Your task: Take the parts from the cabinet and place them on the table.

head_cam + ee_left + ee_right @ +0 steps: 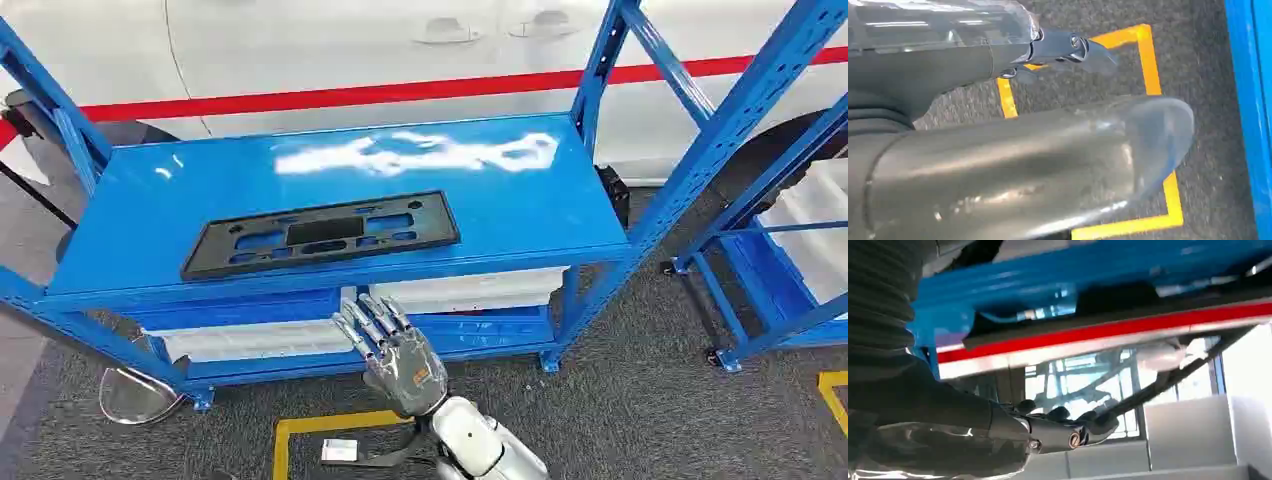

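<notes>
A flat black plastic part (320,235) with several cut-outs lies on the top shelf of the blue cabinet (520,200), left of centre and near the front edge. My right hand (392,350) is raised in front of the cabinet, just below that front edge and a little right of the part's middle. Its fingers are stretched out and apart, holding nothing. In the right wrist view the same hand (1048,432) points to the right, below the blue shelf edge (1048,275). My left hand (1023,150) hangs over the grey floor, its thumb and fingers extended and empty.
White bins (470,288) sit on the cabinet's lower shelf behind my right hand. A second blue rack (760,230) with white bins (825,215) stands at the right. A white car with a red stripe (350,95) is behind. Yellow tape (300,425) marks the floor.
</notes>
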You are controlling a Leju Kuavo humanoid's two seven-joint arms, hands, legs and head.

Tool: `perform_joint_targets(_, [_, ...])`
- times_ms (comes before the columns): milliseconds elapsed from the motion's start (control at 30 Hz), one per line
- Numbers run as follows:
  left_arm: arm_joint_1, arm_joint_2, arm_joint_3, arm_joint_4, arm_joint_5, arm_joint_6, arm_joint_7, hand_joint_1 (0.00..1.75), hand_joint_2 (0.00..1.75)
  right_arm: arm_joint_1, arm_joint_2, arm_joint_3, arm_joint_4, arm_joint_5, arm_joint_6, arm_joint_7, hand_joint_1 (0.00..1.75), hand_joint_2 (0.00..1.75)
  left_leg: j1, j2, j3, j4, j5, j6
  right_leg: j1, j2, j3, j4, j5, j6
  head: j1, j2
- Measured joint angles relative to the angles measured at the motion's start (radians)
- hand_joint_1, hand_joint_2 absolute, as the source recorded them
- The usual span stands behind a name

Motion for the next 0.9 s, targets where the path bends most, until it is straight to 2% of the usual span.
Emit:
perform_joint_targets(33, [-0.001, 0.000, 0.001, 0.000, 0.001, 0.000, 0.000, 0.00, 0.00, -0.004, 0.003, 0.003, 0.000, -0.004, 0.003, -0.001, 0.00, 1.75, 0.001, 0.000, -0.023, 0.049, -0.028, -0.004, -0.002, -0.002, 0.006, -0.002, -0.003, -0.006, -0.011, 0.000])
perform_joint_targets(100, [0.002, 0.000, 0.005, 0.000, 0.001, 0.000, 0.000, 0.00, 0.00, -0.005, 0.003, 0.005, 0.000, -0.014, 0.011, -0.001, 0.00, 1.75, 0.005, 0.000, -0.110, 0.214, -0.096, -0.014, 0.000, -0.003, 0.011, -0.001, -0.008, -0.011, -0.011, 0.000])
perform_joint_targets(133, [0.005, 0.000, 0.009, 0.000, 0.001, 0.000, 0.000, 0.00, 0.00, -0.003, 0.002, 0.005, 0.000, -0.017, 0.012, -0.001, 0.00, 1.75, 0.006, 0.000, -0.153, 0.285, -0.114, -0.017, 0.001, -0.003, 0.013, -0.001, -0.011, -0.012, -0.011, 0.000])
perform_joint_targets(167, [0.009, 0.000, 0.012, 0.000, 0.002, 0.000, 0.000, 0.00, 0.00, -0.002, 0.002, 0.005, 0.000, -0.019, 0.012, -0.001, 0.00, 1.75, 0.007, 0.001, -0.175, 0.308, -0.104, -0.019, 0.001, -0.001, 0.016, 0.000, -0.014, -0.011, -0.011, 0.000])
perform_joint_targets(200, [0.012, 0.000, 0.015, 0.000, 0.002, 0.000, 0.000, 0.00, 0.00, -0.002, 0.002, 0.005, -0.001, -0.021, 0.013, -0.002, 0.00, 1.75, 0.008, 0.001, -0.169, 0.277, -0.066, -0.020, 0.000, 0.001, 0.022, 0.001, -0.019, -0.010, -0.012, 0.000])
perform_joint_targets(233, [0.013, 0.001, 0.017, 0.000, 0.003, 0.000, 0.000, 0.00, 0.00, -0.002, 0.002, 0.005, -0.004, -0.023, 0.014, -0.002, 0.00, 1.75, 0.010, 0.001, -0.143, 0.209, -0.016, -0.020, 0.000, 0.002, 0.028, 0.002, -0.024, -0.008, -0.011, 0.000])
perform_joint_targets(267, [0.013, 0.001, 0.018, 0.000, 0.003, 0.000, 0.000, 0.00, 0.00, -0.002, 0.002, 0.005, -0.008, -0.025, 0.016, -0.002, 0.00, 1.75, 0.012, 0.002, -0.105, 0.116, 0.039, -0.018, 0.000, 0.003, 0.036, 0.004, -0.030, -0.004, -0.011, 0.000])
perform_joint_targets(300, [0.013, 0.002, 0.019, 0.000, 0.003, 0.001, 0.000, 0.00, 0.00, -0.003, 0.003, 0.005, -0.013, -0.026, 0.017, -0.002, 0.00, 1.75, 0.013, 0.003, -0.067, 0.024, 0.081, -0.016, 0.000, 0.002, 0.042, 0.006, -0.038, 0.001, -0.011, 0.000])
perform_joint_targets(333, [0.013, 0.001, 0.020, 0.000, 0.003, 0.001, 0.000, 0.00, 0.00, -0.004, 0.002, 0.005, -0.016, -0.028, 0.019, -0.002, 0.00, 1.75, 0.007, 0.003, -0.055, 0.006, 0.059, -0.012, 0.007, 0.003, 0.041, 0.009, -0.043, 0.008, -0.013, 0.000])
perform_joint_targets(367, [0.011, 0.001, 0.021, 0.000, 0.003, 0.002, 0.000, 0.00, 0.00, -0.005, 0.002, 0.005, -0.020, -0.030, 0.023, -0.002, 0.00, 1.75, 0.005, 0.001, -0.054, 0.001, 0.060, 0.000, 0.007, 0.003, 0.036, 0.011, -0.042, 0.013, -0.014, 0.000])
perform_joint_targets(433, [0.014, 0.001, 0.022, 0.000, 0.003, 0.003, -0.001, 0.00, 0.00, -0.005, 0.002, 0.005, -0.026, -0.034, 0.030, -0.002, 0.00, 1.75, 0.002, 0.001, -0.057, 0.001, 0.056, 0.010, 0.004, 0.003, 0.037, 0.006, -0.043, 0.020, -0.009, 0.000])
perform_joint_targets(467, [0.015, 0.001, 0.023, 0.000, 0.002, 0.003, -0.001, 0.00, 0.00, -0.005, 0.002, 0.005, -0.029, -0.035, 0.031, -0.002, 0.00, 1.75, 0.006, 0.000, -0.053, -0.006, 0.056, 0.018, 0.007, 0.003, 0.040, 0.006, -0.048, 0.028, -0.010, 0.000])
perform_joint_targets(500, [0.015, -0.001, 0.023, 0.000, 0.001, 0.003, -0.002, 0.00, 0.00, -0.004, 0.002, 0.005, -0.034, -0.036, 0.031, -0.003, 0.00, 1.75, 0.010, 0.001, -0.047, -0.013, 0.059, 0.025, 0.001, 0.002, 0.040, 0.017, -0.055, 0.034, -0.010, 0.000])
perform_joint_targets(533, [0.014, -0.002, 0.023, 0.000, 0.001, 0.003, -0.003, 0.00, 0.00, -0.007, 0.002, 0.004, -0.037, -0.038, 0.031, -0.003, 0.00, 1.75, 0.009, 0.002, -0.044, -0.013, 0.056, 0.035, 0.003, 0.002, 0.020, 0.062, -0.081, 0.035, -0.005, 0.000])
perform_joint_targets(567, [0.012, -0.002, 0.023, 0.000, 0.001, 0.003, -0.003, 0.00, 0.00, -0.008, 0.002, 0.004, -0.039, -0.040, 0.031, -0.003, 0.00, 1.75, 0.009, 0.002, -0.043, -0.013, 0.054, 0.040, 0.002, 0.002, -0.017, 0.129, -0.114, 0.037, -0.005, 0.000])
perform_joint_targets(600, [0.012, -0.002, 0.023, 0.000, 0.001, 0.003, -0.003, 0.00, 0.00, -0.006, 0.001, 0.004, -0.039, -0.040, 0.031, -0.003, 0.00, 1.75, 0.008, 0.002, -0.042, -0.013, 0.051, 0.043, 0.001, 0.002, -0.071, 0.225, -0.154, 0.040, -0.005, 0.000])
perform_joint_targets(633, [0.012, -0.002, 0.024, 0.000, 0.000, 0.003, -0.003, 0.00, 0.00, -0.003, -0.001, 0.004, -0.039, -0.041, 0.031, -0.003, 0.00, 1.75, 0.007, 0.002, -0.041, -0.013, 0.049, 0.045, 0.000, 0.002, -0.116, 0.297, -0.176, 0.042, -0.005, 0.000])
perform_joint_targets(667, [0.013, -0.002, 0.024, 0.000, 0.000, 0.003, -0.003, 0.00, 0.00, -0.001, -0.003, 0.004, -0.039, -0.042, 0.031, -0.003, 0.00, 1.75, 0.006, 0.002, -0.039, -0.012, 0.046, 0.045, 0.000, 0.002, -0.145, 0.334, -0.175, 0.043, -0.005, 0.000])
perform_joint_targets(700, [0.014, -0.002, 0.024, 0.000, 0.000, 0.003, -0.002, 0.00, 0.00, 0.000, -0.005, 0.004, -0.039, -0.042, 0.031, -0.003, 0.00, 1.75, 0.006, 0.001, -0.034, -0.012, 0.043, 0.044, 0.001, 0.002, -0.149, 0.322, -0.147, 0.041, -0.005, 0.000])
perform_joint_targets(733, [0.015, -0.002, 0.024, 0.000, 0.000, 0.003, -0.002, 0.00, 0.00, 0.000, -0.005, 0.004, -0.039, -0.042, 0.031, -0.003, 0.00, 1.75, 0.005, 0.000, -0.027, -0.012, 0.038, 0.043, 0.001, 0.001, -0.132, 0.271, -0.102, 0.038, -0.005, 0.000])
perform_joint_targets(800, [0.015, -0.003, 0.025, 0.000, -0.001, 0.003, -0.002, 0.00, 0.00, -0.001, -0.005, 0.003, -0.040, -0.044, 0.034, -0.003, 0.00, 1.75, 0.004, -0.002, -0.008, -0.012, 0.027, 0.038, 0.003, 0.001, -0.053, 0.090, 0.008, 0.024, -0.005, 0.000])
perform_joint_targets(833, [0.016, -0.005, 0.025, 0.000, -0.004, 0.003, -0.002, 0.00, 0.00, -0.002, -0.006, 0.003, -0.040, -0.046, 0.035, -0.003, 0.00, 1.75, 0.001, -0.002, -0.006, -0.011, 0.021, 0.033, 0.008, 0.000, -0.030, 0.036, 0.014, 0.015, -0.005, 0.000])
perform_joint_targets(867, [0.013, -0.005, 0.025, 0.000, -0.006, 0.003, -0.002, 0.00, 0.00, -0.003, -0.006, 0.002, -0.041, -0.048, 0.037, -0.003, 0.00, 1.75, -0.004, -0.003, -0.006, -0.007, 0.016, 0.026, 0.009, 0.000, -0.022, 0.019, 0.004, 0.015, -0.007, 0.000])
perform_joint_targets(900, [0.013, -0.005, 0.026, 0.000, -0.006, 0.003, -0.002, 0.00, 0.00, -0.002, -0.006, 0.002, -0.042, -0.049, 0.038, -0.003, 0.00, 1.75, -0.001, -0.002, -0.006, -0.011, 0.014, 0.021, 0.012, 0.002, -0.024, 0.021, 0.002, 0.013, -0.006, 0.000])
